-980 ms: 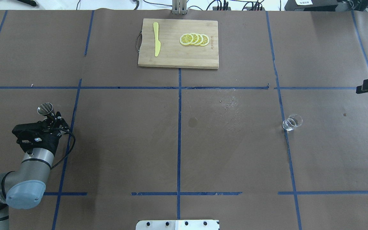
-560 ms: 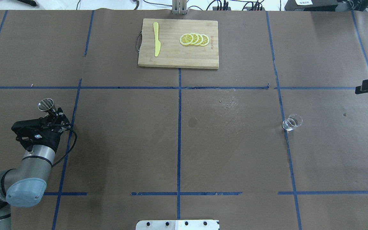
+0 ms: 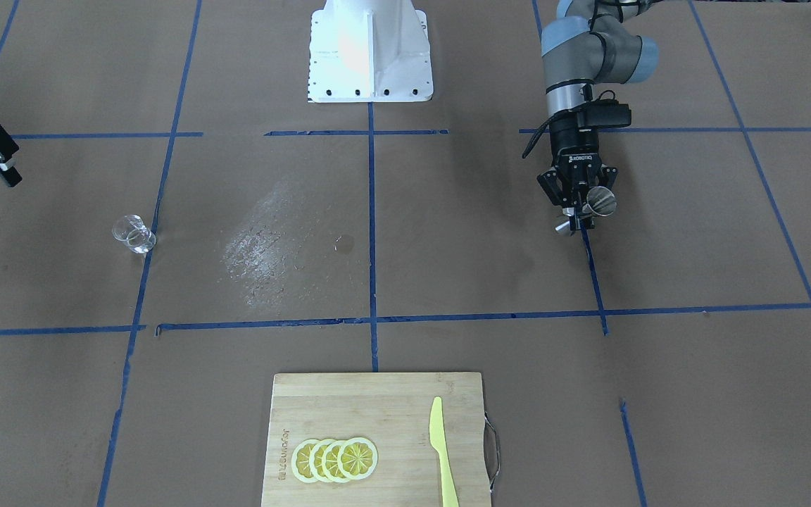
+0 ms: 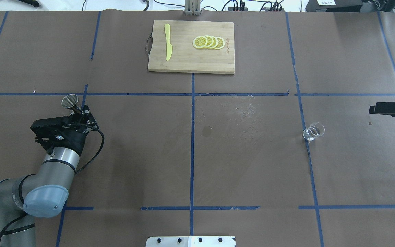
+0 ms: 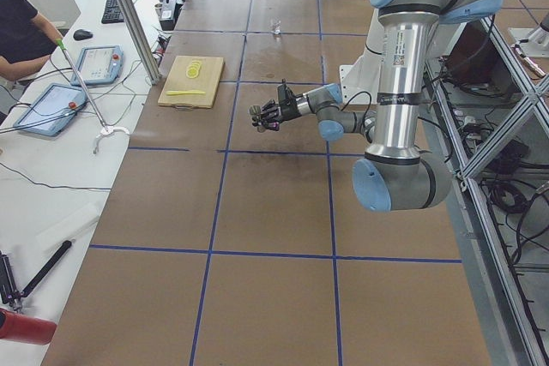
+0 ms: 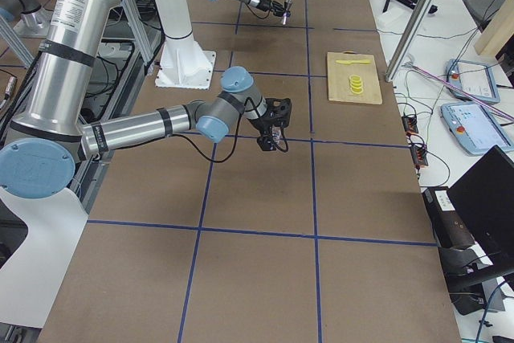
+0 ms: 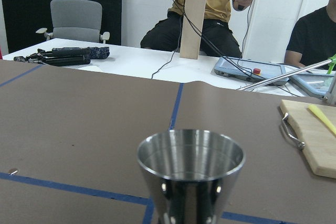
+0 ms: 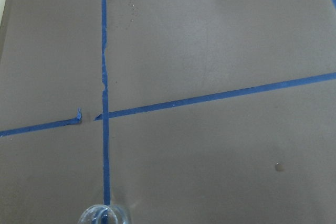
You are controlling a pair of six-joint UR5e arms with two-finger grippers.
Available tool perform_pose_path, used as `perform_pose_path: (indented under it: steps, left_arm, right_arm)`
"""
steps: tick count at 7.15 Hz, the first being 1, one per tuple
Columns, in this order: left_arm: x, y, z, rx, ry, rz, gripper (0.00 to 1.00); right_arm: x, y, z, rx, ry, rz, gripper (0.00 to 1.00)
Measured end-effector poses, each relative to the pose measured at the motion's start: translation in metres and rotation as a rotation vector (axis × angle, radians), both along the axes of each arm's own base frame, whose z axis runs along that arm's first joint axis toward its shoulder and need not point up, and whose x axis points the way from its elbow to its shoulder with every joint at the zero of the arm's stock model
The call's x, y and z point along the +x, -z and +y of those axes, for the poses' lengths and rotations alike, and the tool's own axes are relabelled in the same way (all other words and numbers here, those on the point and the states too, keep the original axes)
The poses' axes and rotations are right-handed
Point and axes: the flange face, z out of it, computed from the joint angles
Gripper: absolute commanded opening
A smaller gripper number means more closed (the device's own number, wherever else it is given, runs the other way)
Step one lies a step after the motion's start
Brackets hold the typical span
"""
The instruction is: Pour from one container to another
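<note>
Brown paper gridded with blue tape covers the desk (image 4: pixel 132 154), a cutting board (image 4: pixel 183 61) at 12 o'clock. At 9 o'clock the left end effector (image 4: pixel 77 111) is clenched on a metal cup (image 4: pixel 70 101). A small glass (image 4: pixel 313 132) stands at 3 o'clock (right end effector (image 4: pixel 377 109) farther out, open and empty).

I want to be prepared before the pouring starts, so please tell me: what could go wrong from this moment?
1. The metal cup in the left gripper is far from the small glass. A long carry across the table could spill, and a stain already marks the middle.
2. The right gripper, off to the side of the light glass, might tip it if it closes off-centre.
</note>
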Motion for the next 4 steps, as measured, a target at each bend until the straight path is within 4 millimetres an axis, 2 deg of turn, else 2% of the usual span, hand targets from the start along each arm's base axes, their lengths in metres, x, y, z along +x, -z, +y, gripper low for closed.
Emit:
perform_pose_path:
  steps: [2,3,4]
  left_arm:
    - [0.009,0.037,-0.001,0.068,-0.055,-0.017,0.00]
    - [0.008,0.050,0.001,0.126,-0.081,-0.002,0.00]
    - [0.007,0.056,0.003,0.180,-0.102,-0.006,0.00]
  right_arm:
    - [-0.047,0.012,0.022,0.038,-0.035,0.029,1.00]
    - [-0.069,0.015,0.031,0.063,-0.056,0.046,1.00]
    - [-0.089,0.017,0.040,0.085,-0.080,0.055,1.00]
